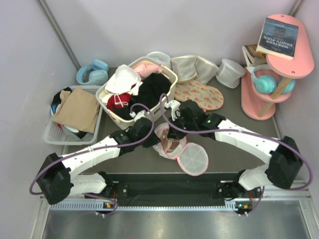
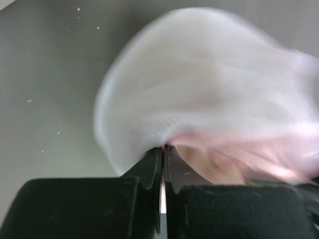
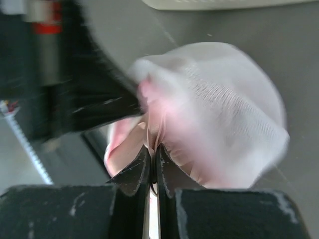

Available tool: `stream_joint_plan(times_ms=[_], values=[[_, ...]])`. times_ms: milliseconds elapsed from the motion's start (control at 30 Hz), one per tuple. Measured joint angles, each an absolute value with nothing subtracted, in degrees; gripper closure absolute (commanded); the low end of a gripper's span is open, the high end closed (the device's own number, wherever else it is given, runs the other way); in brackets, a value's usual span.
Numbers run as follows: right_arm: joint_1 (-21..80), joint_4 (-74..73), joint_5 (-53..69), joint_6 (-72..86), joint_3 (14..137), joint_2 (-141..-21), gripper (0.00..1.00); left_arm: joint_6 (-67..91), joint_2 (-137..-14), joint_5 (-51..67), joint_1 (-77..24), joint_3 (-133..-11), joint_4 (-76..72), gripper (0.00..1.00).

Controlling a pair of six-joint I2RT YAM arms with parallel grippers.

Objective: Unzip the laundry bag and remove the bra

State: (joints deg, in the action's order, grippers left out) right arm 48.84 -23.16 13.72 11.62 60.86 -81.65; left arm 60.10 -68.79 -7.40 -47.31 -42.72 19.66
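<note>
Left pincer (image 2: 163,147) fingers pressed together, nipping the laundry bag (image 2: 199,94) at its pink rim; mesh billows just beyond the tips (blurred). Right pincer (image 3: 153,148) likewise together, clamped on the bra inside the same bag. Bag sits on the desk (image 1: 234,109) just in front of the cream basket (image 1: 106,97), between both pincers, one round half flopped open away from the basket; bra (image 1: 172,145) shows inside.
</note>
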Motion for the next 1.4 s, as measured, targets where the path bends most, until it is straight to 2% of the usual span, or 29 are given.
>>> stream_joint_plan(times_ms=[200, 633, 1100, 1267, 1400], values=[[47.13, -26.48, 18.81, 11.90, 62.43, -75.24, 1.00, 61.98, -66.11, -7.86, -47.31, -41.67, 19.88, 1.00], [35.70, -25.52, 34.33, 18.26, 61.32, -72.82, 1.00, 62.00, -65.25, -10.39, -47.29, -40.80, 21.06, 1.00], [35.07, -23.62, 54.65, 18.63, 54.98, -72.66, 1.00, 61.65, -67.40, -10.48, -47.00, -46.92, 21.91, 1.00], [35.07, -23.53, 56.60, 17.28, 54.68, -72.42, 1.00, 62.72, -67.44, -9.72, -46.61, -46.70, 20.38, 0.98], [35.07, -17.12, 58.96, 20.67, 52.80, -72.31, 1.00, 62.87, -67.72, -8.64, -46.11, -46.48, 19.62, 0.99]])
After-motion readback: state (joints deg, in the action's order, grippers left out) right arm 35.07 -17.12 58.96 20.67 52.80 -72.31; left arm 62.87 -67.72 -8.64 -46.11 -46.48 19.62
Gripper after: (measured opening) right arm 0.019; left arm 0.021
